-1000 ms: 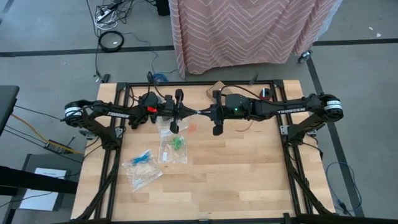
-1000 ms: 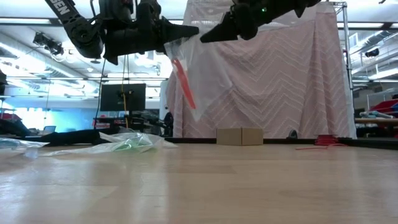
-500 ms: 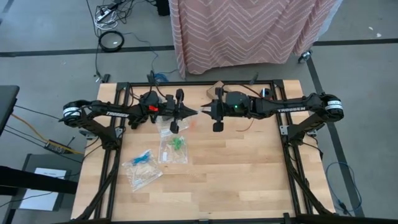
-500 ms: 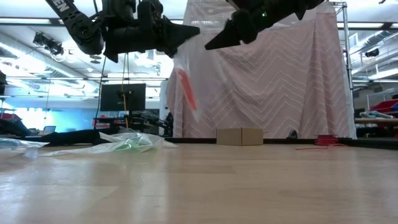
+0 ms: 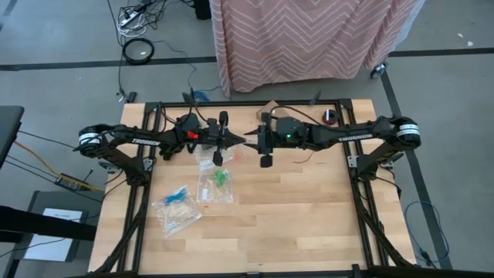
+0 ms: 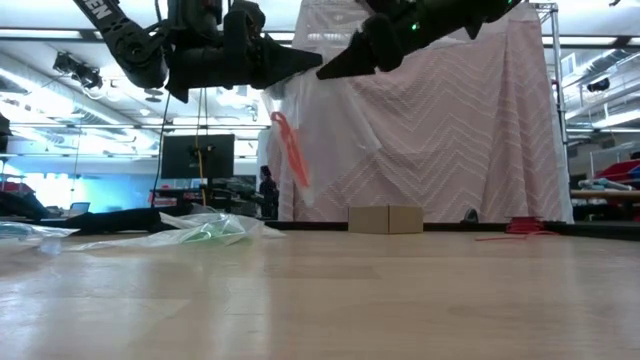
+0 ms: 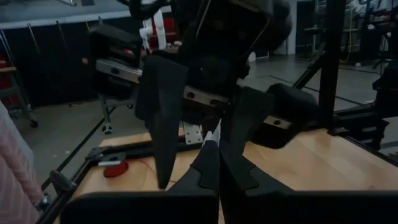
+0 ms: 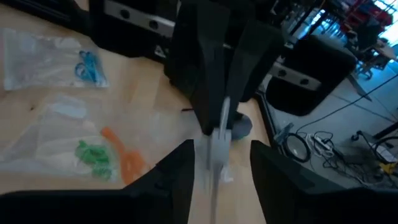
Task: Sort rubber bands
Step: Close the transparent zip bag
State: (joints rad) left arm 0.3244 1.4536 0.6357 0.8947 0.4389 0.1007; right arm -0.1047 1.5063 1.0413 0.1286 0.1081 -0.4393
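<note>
While both arms meet in the upper middle of the high view, the left gripper [image 5: 238, 139] has its fingers pinched shut on the top edge of a clear bag [image 6: 300, 130], which hangs in the upper centre of the low view, well above the surface [image 5: 293, 208]; the right gripper [image 5: 252, 140] faces it just beside, fingers parted and holding nothing, the bag's edge standing between them in the right wrist view. Inside the bag sit orange rubber bands [image 6: 289, 150], a long thin bunch running steeply downward, tilted a little to the right; I judge them very light, soft and floppy, likely to slide within the slippery film, so the bag's top rim is the place to grip. Two more bags lie on the surface at lower left, one with green bands [image 5: 220, 177], one with blue bands [image 5: 177, 195].
</note>
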